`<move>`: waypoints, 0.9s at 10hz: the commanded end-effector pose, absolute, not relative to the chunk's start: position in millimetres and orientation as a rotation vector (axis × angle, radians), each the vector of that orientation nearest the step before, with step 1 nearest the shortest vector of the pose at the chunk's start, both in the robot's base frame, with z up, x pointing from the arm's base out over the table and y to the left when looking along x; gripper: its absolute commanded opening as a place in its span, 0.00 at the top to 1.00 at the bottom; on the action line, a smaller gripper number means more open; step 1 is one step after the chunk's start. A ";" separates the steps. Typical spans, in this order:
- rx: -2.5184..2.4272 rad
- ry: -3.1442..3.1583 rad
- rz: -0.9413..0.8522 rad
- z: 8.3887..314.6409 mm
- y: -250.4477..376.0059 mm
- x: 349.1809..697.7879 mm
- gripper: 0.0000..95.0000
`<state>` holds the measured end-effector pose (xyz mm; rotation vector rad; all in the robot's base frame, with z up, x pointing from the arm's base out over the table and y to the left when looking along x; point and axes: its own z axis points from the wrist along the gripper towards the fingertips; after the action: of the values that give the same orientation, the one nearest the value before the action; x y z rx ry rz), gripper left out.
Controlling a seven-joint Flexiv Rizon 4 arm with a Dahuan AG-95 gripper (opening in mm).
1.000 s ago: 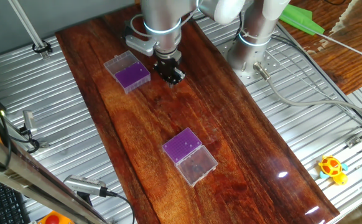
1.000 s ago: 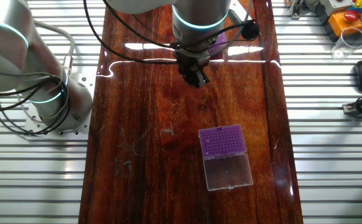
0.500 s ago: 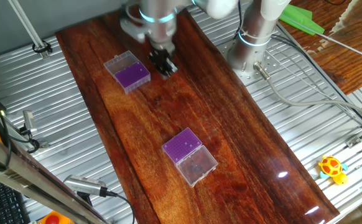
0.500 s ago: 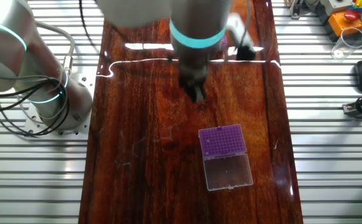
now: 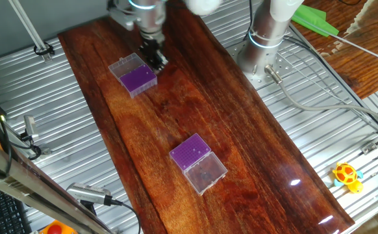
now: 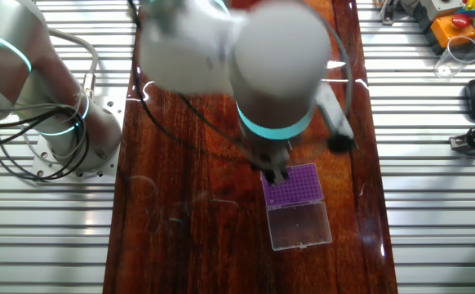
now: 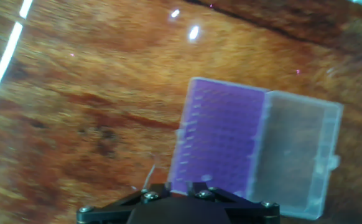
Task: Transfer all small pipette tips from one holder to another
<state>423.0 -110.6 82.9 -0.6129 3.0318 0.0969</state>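
Just beside the tool (image 5: 155,58) sits a purple tip box (image 5: 137,78) with its clear lid (image 5: 125,64) flipped open. The box lies a little to one side of the tool and a bit below it, on the brown wooden worktop (image 5: 241,130). In the hand view the purple box (image 7: 221,140) is ahead of the tool and off to the right — not straight under it. The long side of the box and lid together runs across the view, so the lid (image 7: 299,155) is farther from the tool than the purple part.

I cannot tell if the tool is pinched or spread, because the pictures are blurry there. Something thin and pale pokes out near its tip in the hand view, but it is too small to name.

A second purple box (image 5: 192,153) with its own open lid sits well away from the tool, farther down the worktop.

I think the tool needs to slide sideways over the near box — then go down.
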 end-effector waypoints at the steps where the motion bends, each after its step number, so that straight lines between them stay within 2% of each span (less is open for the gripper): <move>1: -0.877 3.002 0.094 87.0 -118.2 421.7 0.80; 3: -0.833 3.001 0.134 87.4 -107.0 415.5 0.80; 9: -0.649 3.059 0.092 87.7 -111.7 419.3 0.80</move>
<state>417.5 -110.1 88.2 -0.8022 3.0389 0.1366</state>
